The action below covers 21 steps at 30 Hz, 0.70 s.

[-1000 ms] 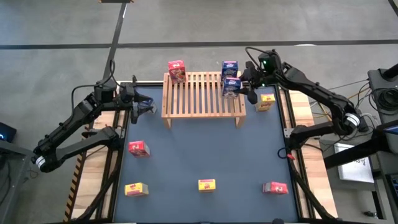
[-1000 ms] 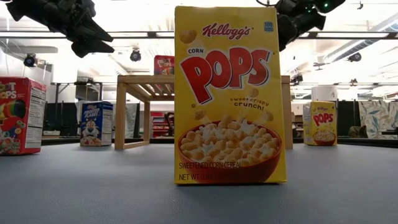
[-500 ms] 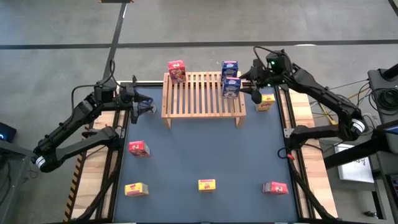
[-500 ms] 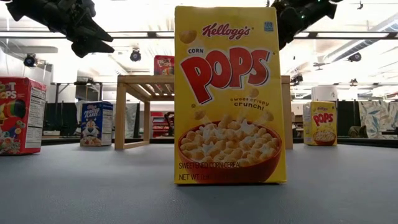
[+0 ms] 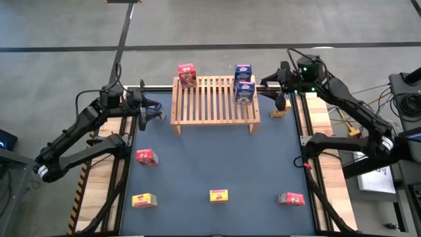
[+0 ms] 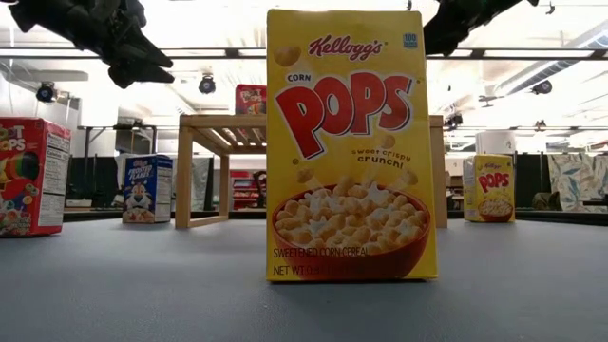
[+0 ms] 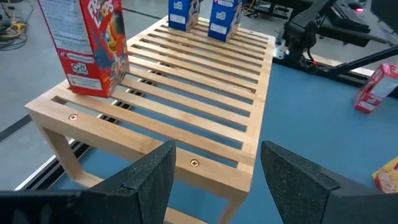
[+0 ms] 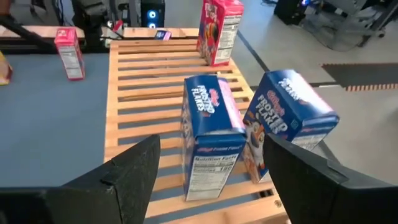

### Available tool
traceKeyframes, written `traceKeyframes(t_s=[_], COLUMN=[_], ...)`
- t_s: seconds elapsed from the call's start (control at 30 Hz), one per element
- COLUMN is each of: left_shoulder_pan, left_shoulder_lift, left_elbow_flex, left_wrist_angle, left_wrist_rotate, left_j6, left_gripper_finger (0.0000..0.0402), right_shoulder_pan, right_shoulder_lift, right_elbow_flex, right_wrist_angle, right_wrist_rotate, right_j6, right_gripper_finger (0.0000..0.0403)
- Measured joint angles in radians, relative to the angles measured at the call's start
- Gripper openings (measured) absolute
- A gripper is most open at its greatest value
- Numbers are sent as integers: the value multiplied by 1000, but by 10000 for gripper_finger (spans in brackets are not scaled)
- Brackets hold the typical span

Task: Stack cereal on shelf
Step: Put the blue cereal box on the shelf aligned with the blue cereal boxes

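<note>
The wooden shelf [image 5: 215, 100] stands at the table's far side. On its slats stand a red cereal box [image 5: 187, 74] at the far left corner and two blue boxes [image 5: 243, 71] [image 5: 245, 91] at the right end. My right gripper [image 5: 279, 97] hovers open just right of the shelf, above a yellow box [image 5: 279, 110]; in its wrist view the blue boxes [image 8: 208, 134] [image 8: 286, 121] lie ahead of the open gripper [image 8: 211, 186]. My left gripper [image 5: 158, 110] waits open at the shelf's left end [image 7: 68, 118]. A large yellow box [image 6: 347, 142] fills the low view.
On the blue table mat stand a red box [image 5: 146, 157] at left, yellow boxes [image 5: 144, 200] [image 5: 219, 195] and a red box [image 5: 291, 199] along the near edge. The low view shows another blue box [image 6: 147, 188] left of the shelf. Open mat lies in the middle.
My right gripper has drawn back from the nearer blue box toward the table's right edge and risen, leaving the low view's top. The blue box stays upright on the shelf. The left arm has kept still.
</note>
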Motion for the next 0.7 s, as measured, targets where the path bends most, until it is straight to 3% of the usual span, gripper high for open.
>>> traceKeyframes(t_s=[0.13,0.3,0.47,0.7], left_shoulder_pan=[0,0,0,1], left_shoulder_lift=[0,3,21,93], left_elbow_flex=[-5,-6,-6,-7], left_wrist_angle=[-9,-53,-53,-106], left_wrist_rotate=[-45,-244,-317,-523], left_j6=[7,7,8,31], left_gripper_finger=[219,219,219,219], right_shoulder_pan=[0,7,13,55], right_shoulder_lift=[-23,-60,-95,-163], right_elbow_flex=[-4,-52,-111,-165], right_wrist_angle=[-54,-50,-38,16], right_wrist_rotate=[-2,-3,-3,-3], right_j6=[21,45,80,102], right_gripper_finger=[267,261,256,256])
